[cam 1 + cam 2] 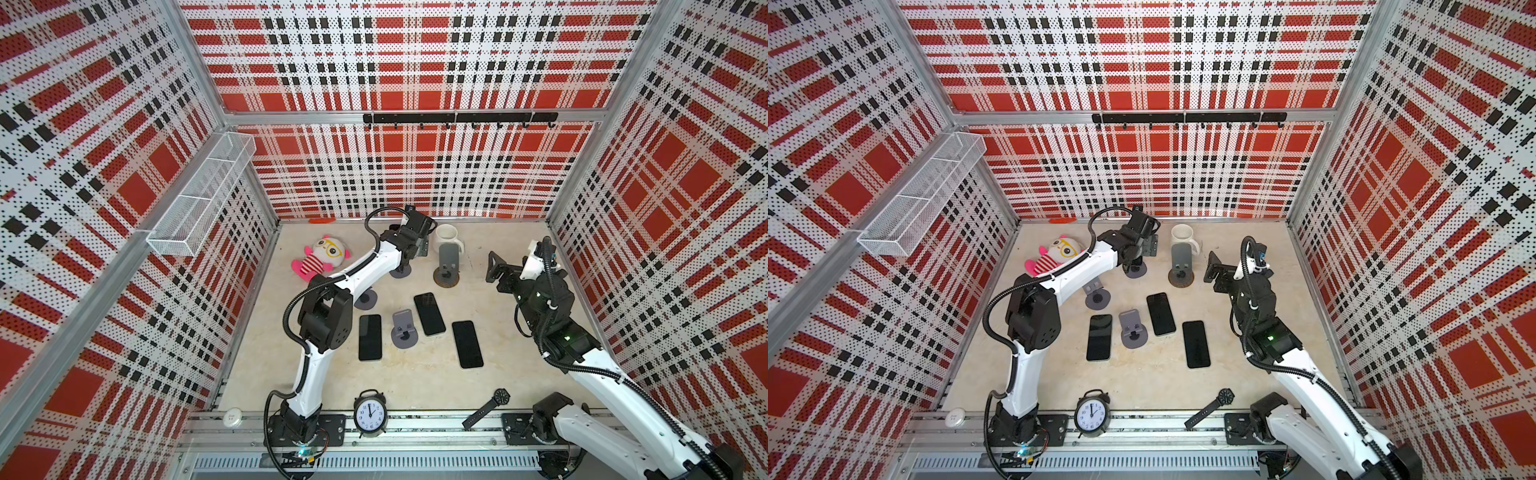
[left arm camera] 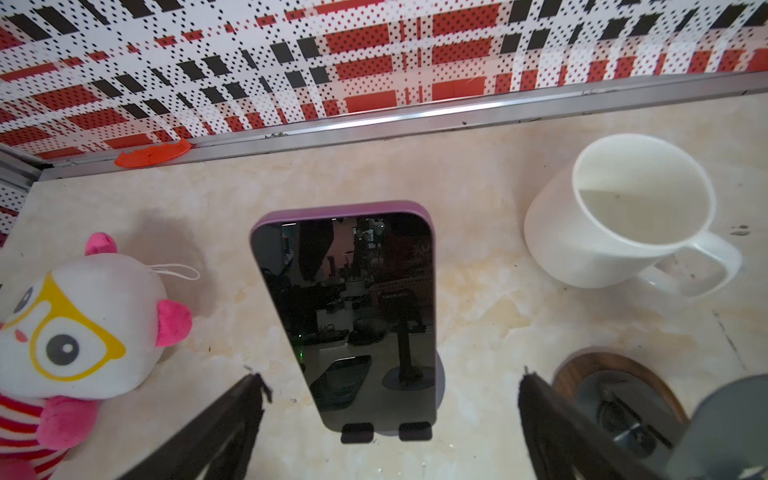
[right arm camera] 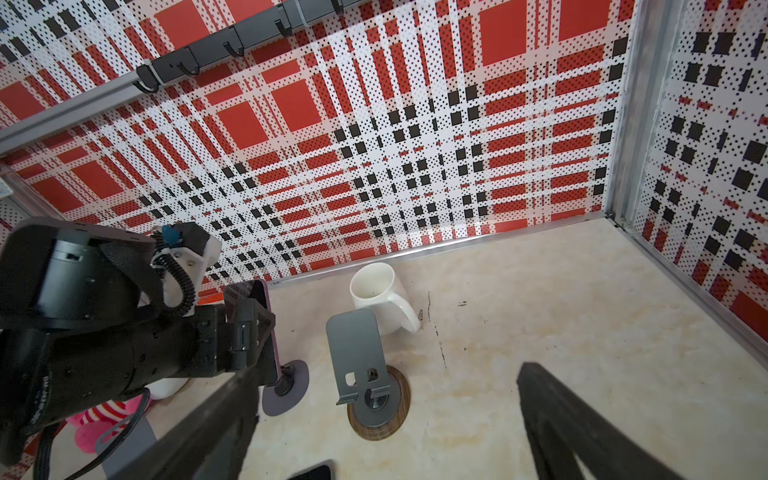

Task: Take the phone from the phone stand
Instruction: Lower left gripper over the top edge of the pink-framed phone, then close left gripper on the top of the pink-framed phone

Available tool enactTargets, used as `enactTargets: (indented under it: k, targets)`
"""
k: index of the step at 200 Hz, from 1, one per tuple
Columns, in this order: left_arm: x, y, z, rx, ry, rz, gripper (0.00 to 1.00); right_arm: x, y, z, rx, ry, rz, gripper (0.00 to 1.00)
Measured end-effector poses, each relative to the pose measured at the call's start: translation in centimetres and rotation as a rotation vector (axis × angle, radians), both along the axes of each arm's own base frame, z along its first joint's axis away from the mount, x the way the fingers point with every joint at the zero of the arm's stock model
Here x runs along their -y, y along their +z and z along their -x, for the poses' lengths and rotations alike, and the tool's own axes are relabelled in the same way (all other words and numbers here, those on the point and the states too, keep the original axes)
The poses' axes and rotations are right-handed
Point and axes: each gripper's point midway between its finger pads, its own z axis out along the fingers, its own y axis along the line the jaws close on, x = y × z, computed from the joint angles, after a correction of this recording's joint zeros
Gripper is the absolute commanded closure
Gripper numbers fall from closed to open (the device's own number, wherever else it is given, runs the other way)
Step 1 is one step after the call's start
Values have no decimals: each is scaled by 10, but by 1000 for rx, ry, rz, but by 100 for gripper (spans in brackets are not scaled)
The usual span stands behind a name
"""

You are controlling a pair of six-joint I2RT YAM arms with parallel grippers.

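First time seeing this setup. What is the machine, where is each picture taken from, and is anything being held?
Two white robot arms, the left arm and the right arm, share one table. Two pictures look down from overhead; two come from cameras on the wrists. In the left wrist view a purple-cased phone leans on its phone stand between the left arm's open jaws, untouched. The right arm's jaws are open and empty. Also in view: three more phones lying flat, empty stands, a mug, a plush toy, an alarm clock and a wristwatch.
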Motion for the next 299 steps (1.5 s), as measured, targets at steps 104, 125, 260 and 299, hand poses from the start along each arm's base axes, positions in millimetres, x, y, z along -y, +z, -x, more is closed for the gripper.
enactTargets:
  k: [104, 125, 260, 299]
  targets:
    - [-11, -2, -13, 4, 28, -9, 2, 2, 2, 1, 7, -3, -7, 0]
    - [-7, -6, -15, -2, 21, 21, 2, 2, 1, 0, 3, -2, -10, 0]
    - [-19, 7, -40, 68, 50, 99, 2, 6, -1, -4, -5, -4, -25, 0]
    - [-14, 7, -38, 67, 40, 100, 2, 6, 0, -3, -2, -5, -31, 0]
